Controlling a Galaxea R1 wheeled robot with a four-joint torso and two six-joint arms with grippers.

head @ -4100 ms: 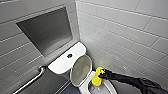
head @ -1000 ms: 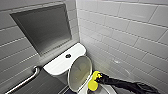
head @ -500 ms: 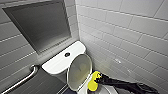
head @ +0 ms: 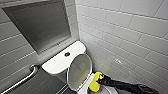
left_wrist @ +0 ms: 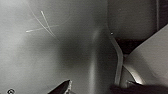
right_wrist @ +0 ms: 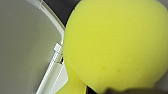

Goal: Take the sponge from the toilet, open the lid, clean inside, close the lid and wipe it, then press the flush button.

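The lid (head: 79,71) of the toilet (head: 57,65) stands raised; the right gripper (head: 99,80) grips the sponge (head: 94,85) at the bowl's rim; pickup and opening look done, cleaning seemingly underway; closing, wiping and the flush button (head: 67,54) are left.

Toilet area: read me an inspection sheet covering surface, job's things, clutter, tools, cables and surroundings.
Surface: toilet tank top white, flush button in its middle.
Job's things: lid raised, leaning toward the tank; sponge over the bowl, beside the lid.
Clutter: nothing seen.
Tools: right tool shut on the sponge.
Cables: nothing seen.
Surroundings: white tiled wall, metal panel, grab bar.
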